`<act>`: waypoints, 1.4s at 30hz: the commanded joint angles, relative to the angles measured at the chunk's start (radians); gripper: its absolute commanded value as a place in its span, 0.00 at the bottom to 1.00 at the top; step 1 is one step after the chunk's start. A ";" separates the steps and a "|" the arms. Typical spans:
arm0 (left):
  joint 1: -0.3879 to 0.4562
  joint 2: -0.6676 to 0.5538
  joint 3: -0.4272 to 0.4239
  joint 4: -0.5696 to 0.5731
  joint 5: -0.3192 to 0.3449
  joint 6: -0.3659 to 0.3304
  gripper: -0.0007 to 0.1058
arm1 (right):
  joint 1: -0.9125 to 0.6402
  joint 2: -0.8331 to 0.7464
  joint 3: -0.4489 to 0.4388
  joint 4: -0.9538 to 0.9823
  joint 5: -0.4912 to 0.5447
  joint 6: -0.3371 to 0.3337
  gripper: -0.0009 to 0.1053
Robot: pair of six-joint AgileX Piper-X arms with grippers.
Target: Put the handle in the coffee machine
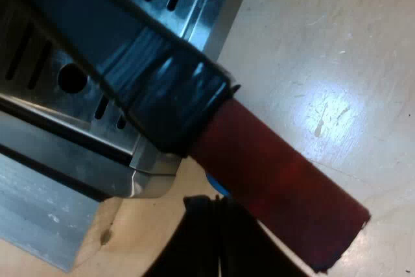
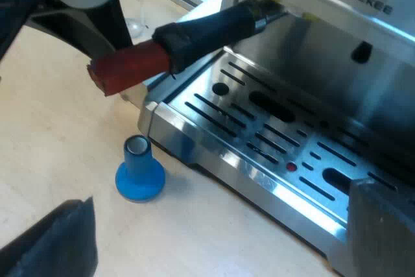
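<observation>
Handle [image 2: 194, 40] juts from machine [image 2: 363, 82]'s front; tamper [image 2: 139, 170] stands beside tray [image 2: 259, 141].

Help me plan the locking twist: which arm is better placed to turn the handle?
Left. The left tool sits beside the dark handle's red end at the silver espresso machine's front; the right tool hangs farther off, near the blue tamper.

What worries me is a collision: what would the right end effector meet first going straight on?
Probably the machine's slotted drip tray, straight ahead of the right end effector. The blue tamper stands just off that line, though depth is unclear.
</observation>
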 commanded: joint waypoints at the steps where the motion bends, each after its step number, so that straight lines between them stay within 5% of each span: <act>1: -0.042 -0.003 -0.004 -0.045 0.121 -0.017 0.01 | 0.001 -0.014 -0.004 0.002 0.019 0.001 0.76; 14: -0.178 -0.003 -0.004 -0.143 0.128 -0.033 0.01 | 0.001 -0.081 -0.004 0.047 0.094 0.003 0.76; 31: -0.190 0.012 -0.014 -0.280 0.233 -0.125 0.01 | 0.001 -0.085 -0.004 0.047 0.093 0.003 0.76; 35: -0.190 0.018 -0.019 -0.304 0.301 -0.165 0.01 | 0.001 -0.085 -0.004 0.047 0.093 0.003 0.76; 42: -0.190 0.018 -0.019 -0.280 0.247 -0.163 0.01 | 0.001 -0.085 -0.004 0.047 0.093 0.003 0.76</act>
